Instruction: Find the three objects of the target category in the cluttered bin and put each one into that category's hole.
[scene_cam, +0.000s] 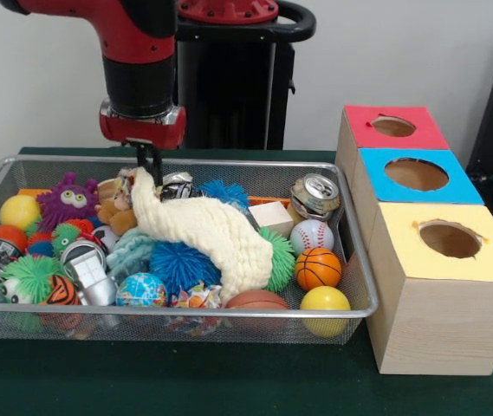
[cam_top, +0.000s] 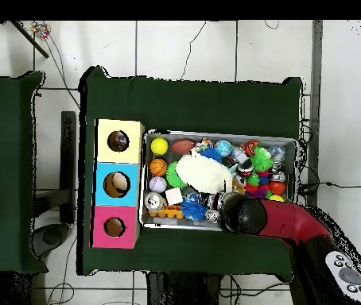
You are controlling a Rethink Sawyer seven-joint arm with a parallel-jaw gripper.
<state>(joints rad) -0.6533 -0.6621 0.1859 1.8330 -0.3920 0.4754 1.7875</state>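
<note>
Bin [scene_cam: 358, 286], 1 cream cloth [scene_cam: 214, 234], 3 boxes.

Bin [scene_cam: 99, 308]: shallow silver wire-mesh basket with a thick rim, level, packed full, directly beneath the gripper [scene_cam: 148, 161].
Rope bundle [scene_cam: 196, 297]: white, flecked with colour, only one clearly seen; against the bin's camera-side wall, front view, well clear of the gripper.
Hole [scene_cam: 450, 238]: round, rough-edged, in the yellow box top, outside the bin, far from the gripper.
</note>
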